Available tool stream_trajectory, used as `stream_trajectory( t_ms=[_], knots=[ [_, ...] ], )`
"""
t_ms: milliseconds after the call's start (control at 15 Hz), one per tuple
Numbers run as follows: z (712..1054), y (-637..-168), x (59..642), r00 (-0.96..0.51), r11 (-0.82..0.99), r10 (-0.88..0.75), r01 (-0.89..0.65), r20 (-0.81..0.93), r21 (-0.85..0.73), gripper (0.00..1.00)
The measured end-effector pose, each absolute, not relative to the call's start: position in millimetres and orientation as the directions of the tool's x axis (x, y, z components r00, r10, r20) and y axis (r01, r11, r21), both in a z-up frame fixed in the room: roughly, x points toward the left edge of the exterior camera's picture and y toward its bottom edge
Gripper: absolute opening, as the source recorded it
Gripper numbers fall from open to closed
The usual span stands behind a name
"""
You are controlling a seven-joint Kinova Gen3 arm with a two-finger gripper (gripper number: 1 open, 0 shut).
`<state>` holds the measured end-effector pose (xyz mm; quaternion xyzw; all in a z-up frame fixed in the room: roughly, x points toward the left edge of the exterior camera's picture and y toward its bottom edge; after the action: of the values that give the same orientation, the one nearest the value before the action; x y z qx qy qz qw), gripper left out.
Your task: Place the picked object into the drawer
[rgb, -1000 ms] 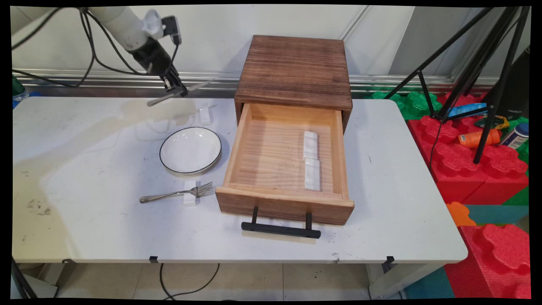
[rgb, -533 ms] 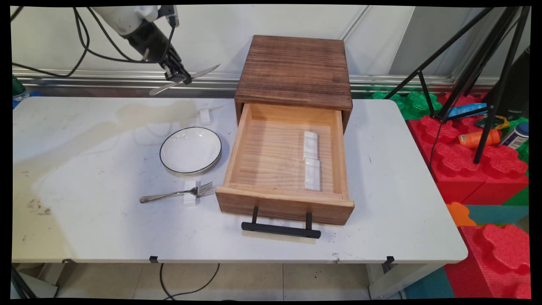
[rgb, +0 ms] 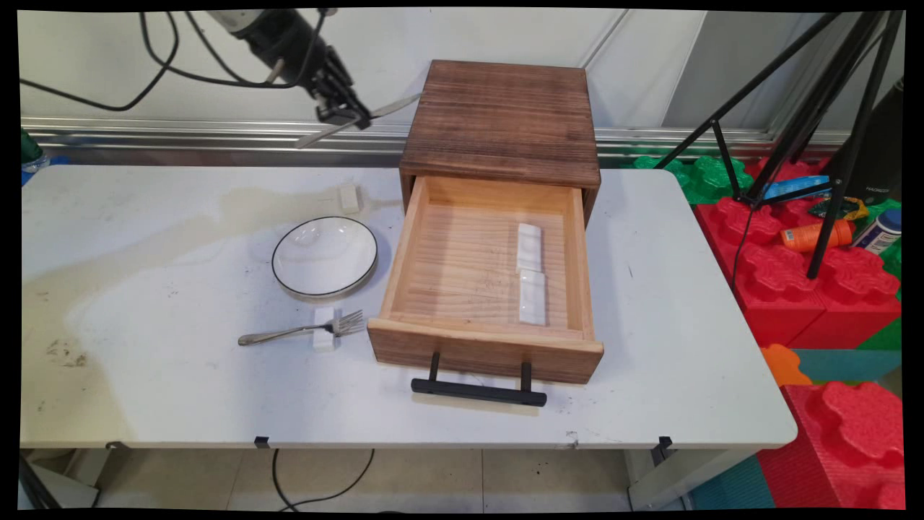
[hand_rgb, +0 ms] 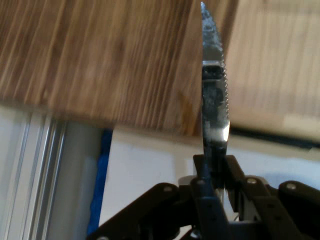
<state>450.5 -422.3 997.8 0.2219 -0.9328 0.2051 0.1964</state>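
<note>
High above the table's far side, my gripper [rgb: 345, 115] is shut on a metal knife [rgb: 357, 120], which lies nearly level in the air with its blade toward the dark wooden cabinet [rgb: 503, 119]. In the hand view the serrated knife [hand_rgb: 214, 85] rises from my gripper [hand_rgb: 214, 176] over the cabinet top [hand_rgb: 100, 55]. The open drawer [rgb: 485, 339] holds two white rests [rgb: 530, 273]. Below my gripper, a small white rest [rgb: 349, 196] lies on the table.
A white plate [rgb: 325, 256] with a dark rim sits left of the drawer. A fork [rgb: 303, 330] leans on another white rest [rgb: 324, 331] in front of it. The drawer's black handle [rgb: 478, 391] sticks out toward the near edge. Tripod legs [rgb: 830, 130] and foam blocks [rgb: 808, 282] stand at right.
My gripper has carried the knife upward and to the right, from above the small white rest toward the cabinet's left side. Nothing on the table has moved.
</note>
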Motion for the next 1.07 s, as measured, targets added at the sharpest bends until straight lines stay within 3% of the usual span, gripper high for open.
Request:
stream_trajectory(
  t_ms=[533,1067],
  knots=[
    [1017.9,-424.8,360.8,-0.824,0.874,-0.231,-0.410,0.518,-0.262,0.00],
    [1005.4,-444.0,299.5,-0.810,0.913,-0.181,-0.348,0.557,-0.210,0.00]
  ],
)
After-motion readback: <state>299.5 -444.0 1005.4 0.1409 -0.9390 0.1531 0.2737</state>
